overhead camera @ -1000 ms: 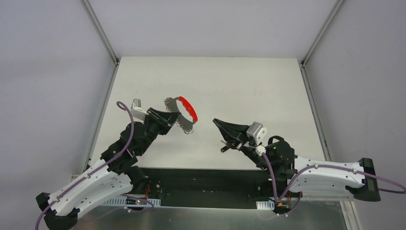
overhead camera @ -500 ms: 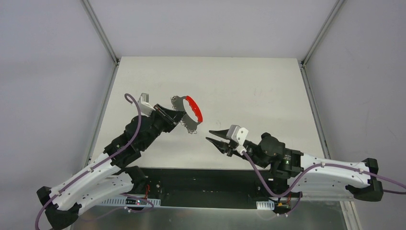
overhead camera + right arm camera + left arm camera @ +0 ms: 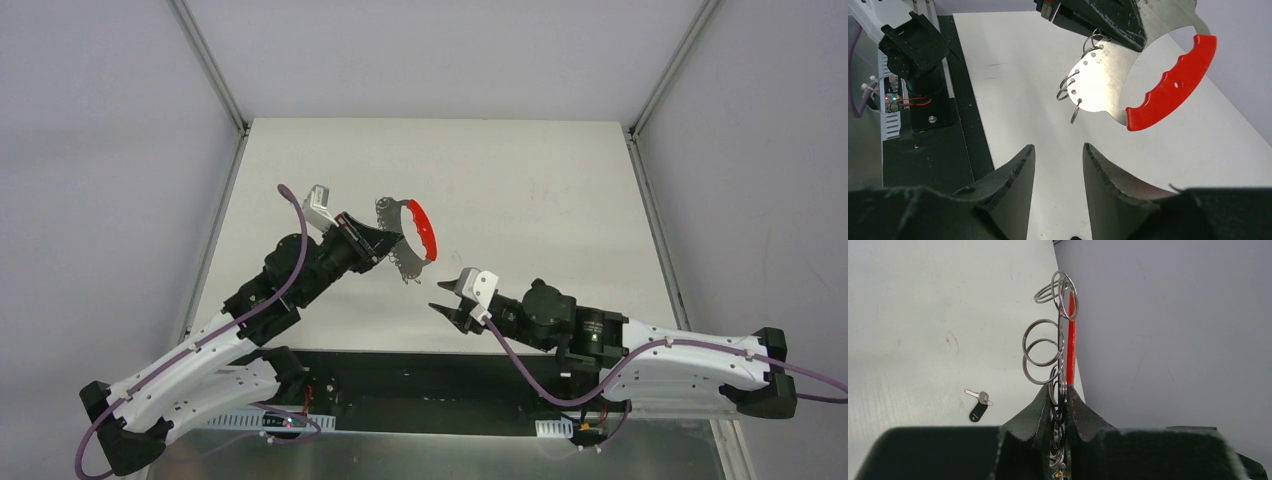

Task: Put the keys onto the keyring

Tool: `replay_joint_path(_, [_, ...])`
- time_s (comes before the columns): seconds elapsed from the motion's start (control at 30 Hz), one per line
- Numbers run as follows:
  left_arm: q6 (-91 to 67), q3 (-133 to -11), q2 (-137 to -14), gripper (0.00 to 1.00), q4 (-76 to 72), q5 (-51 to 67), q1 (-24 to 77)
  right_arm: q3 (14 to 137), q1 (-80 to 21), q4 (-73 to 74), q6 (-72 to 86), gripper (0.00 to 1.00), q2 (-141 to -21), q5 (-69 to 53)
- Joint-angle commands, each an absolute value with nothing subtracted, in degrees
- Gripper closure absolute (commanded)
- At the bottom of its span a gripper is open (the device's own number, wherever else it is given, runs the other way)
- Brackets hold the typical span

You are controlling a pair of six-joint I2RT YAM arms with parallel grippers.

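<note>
My left gripper (image 3: 378, 243) is shut on the keyring (image 3: 402, 243), a silver plate with several wire rings and a red crescent (image 3: 423, 228), and holds it above the table. In the left wrist view the rings (image 3: 1044, 351) and the red piece (image 3: 1071, 352) stand up from between my fingers (image 3: 1060, 392). A tiny silver key (image 3: 981, 397) with a black oval tag (image 3: 977, 413) lies on the table left of them. My right gripper (image 3: 447, 300) is open and empty, well above the table near the front edge. Its wrist view faces the keyring (image 3: 1098, 85) over open fingertips (image 3: 1058, 147).
The black base strip (image 3: 430, 375) runs along the near table edge, just on the near side of my right gripper. Grey walls and metal rails (image 3: 215, 90) close off the table's left, right and far sides. The white tabletop (image 3: 520, 190) stretches beyond both grippers.
My left arm has carried the keyring right and a little farther out. My right gripper has swung left and back toward the near edge and now points at the keyring.
</note>
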State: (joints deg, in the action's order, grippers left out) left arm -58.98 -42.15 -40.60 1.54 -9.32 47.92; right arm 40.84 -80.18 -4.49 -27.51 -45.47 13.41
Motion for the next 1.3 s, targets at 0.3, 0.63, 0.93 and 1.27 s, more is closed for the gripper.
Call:
replay_joint_path(0.3, [-56.21,-45.49,-40.87,1.00,-4.96,-4.51,47.75,41.91,-80.06,-12.31,-30.64,0.58,-49.82,13.95])
replay_joint_path(0.63, [-55.90,-45.18,-39.86,1.00,-5.18,-4.42,47.75,42.07,-79.98,-17.14,-29.78,0.63,-52.23,16.55])
replay_joint_path(0.93, [-55.89,-44.66,-39.47,1.00,-5.31,-4.39,47.79,42.81,-79.98,-19.59,-30.53,0.71,-54.46,19.14])
replay_joint_path(1.27, [-55.81,-44.74,-39.45,1.00,-5.43,-4.42,47.78,43.89,-79.98,-20.29,-31.27,0.91,-56.41,22.23])
